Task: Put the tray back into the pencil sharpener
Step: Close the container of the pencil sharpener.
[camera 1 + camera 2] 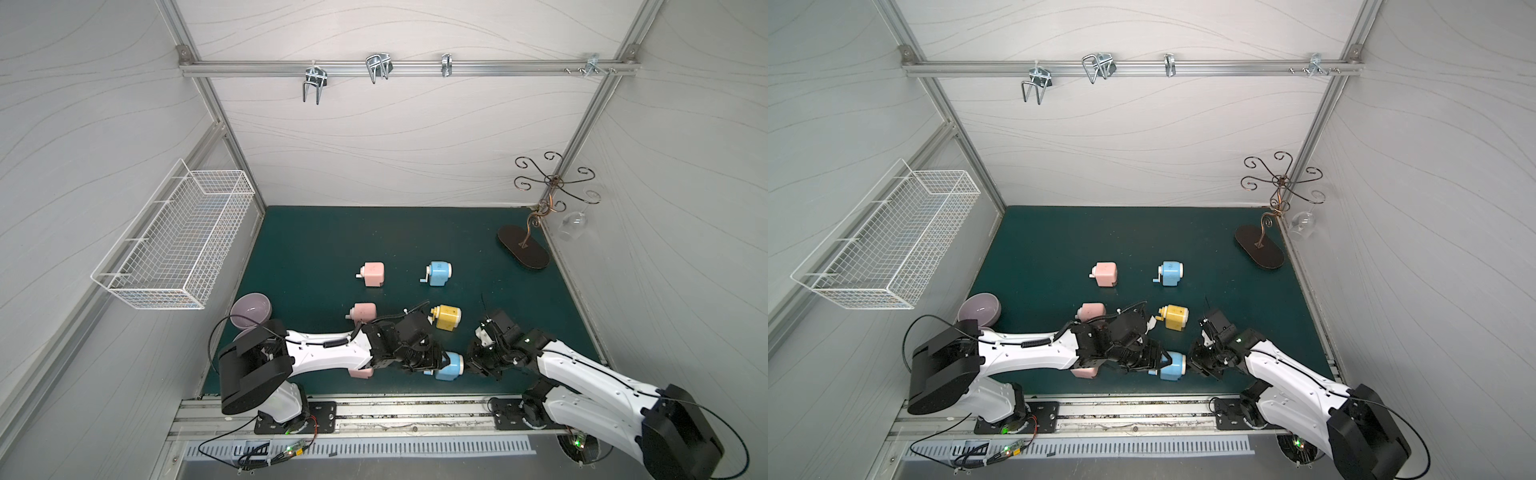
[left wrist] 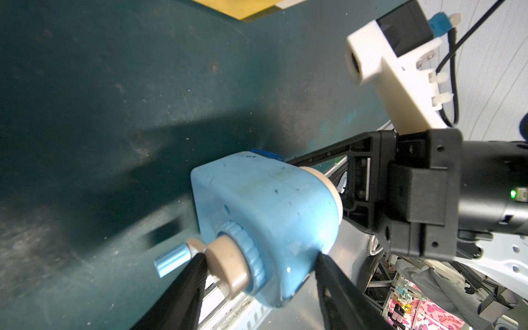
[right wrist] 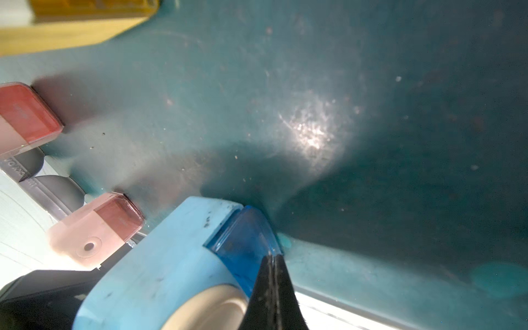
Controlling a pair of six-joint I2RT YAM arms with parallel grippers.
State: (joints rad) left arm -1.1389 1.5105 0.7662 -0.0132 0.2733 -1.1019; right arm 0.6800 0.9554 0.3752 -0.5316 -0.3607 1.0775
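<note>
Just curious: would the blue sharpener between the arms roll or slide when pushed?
Likely rigid: the blue sharpener looks like hard plastic. Its rounded side might let it rock. It would probably slide, perhaps why the left claw holds it.

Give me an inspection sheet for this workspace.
Surface: teal mat, scuffed.
Job's things: blue pencil sharpener near the front edge; translucent blue tray sticking partly out of it.
Clutter: rear pink sharpener, middle pink sharpener, pink sharpener under the left arm, second blue sharpener, yellow sharpener, purple bowl.
Grippers: left gripper closed on the blue pencil sharpener; right gripper shut, tips against the tray.
Cables: coiled cable along the left arm.
Surroundings: wire basket, rail hooks, glass stand with hanging wine glass.
</note>
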